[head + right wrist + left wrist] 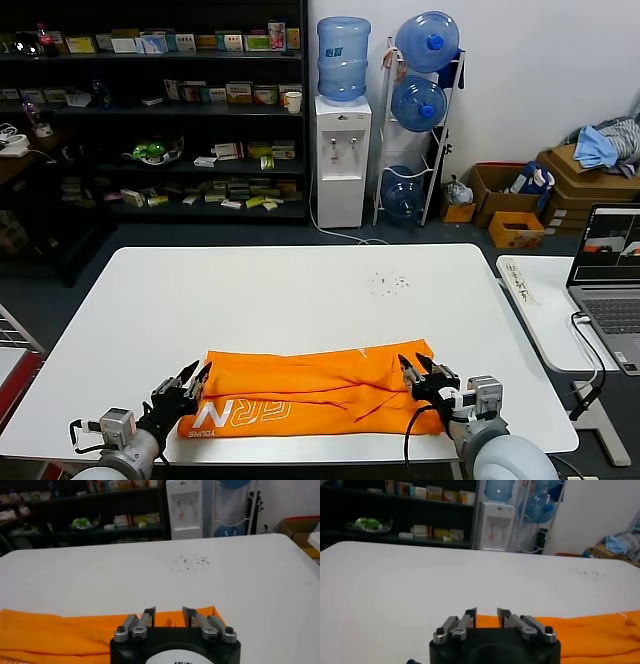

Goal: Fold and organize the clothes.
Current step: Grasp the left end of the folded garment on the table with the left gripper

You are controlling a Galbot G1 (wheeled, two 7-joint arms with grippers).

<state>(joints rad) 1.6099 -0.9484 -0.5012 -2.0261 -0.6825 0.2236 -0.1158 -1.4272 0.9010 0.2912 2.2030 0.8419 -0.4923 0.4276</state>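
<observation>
The orange T-shirt (pixel 315 392) lies folded into a long band near the front edge of the white table (pixel 290 300), white lettering showing at its front left. My left gripper (pixel 192 379) is open at the band's left end, just above the cloth. My right gripper (pixel 414 367) is open at the band's right end. In the left wrist view the open gripper (pixel 487 613) frames the shirt's edge (pixel 590 632). In the right wrist view the open gripper (pixel 169 611) stands over the shirt's right end (pixel 65 632). Neither gripper holds anything.
A patch of dark specks (pixel 388 284) marks the table behind the shirt. A side table with a laptop (pixel 612 280) stands at the right. Shelves (pixel 160 110), a water dispenser (pixel 343 150) and boxes with blue-grey cloth (pixel 605 150) stand at the back.
</observation>
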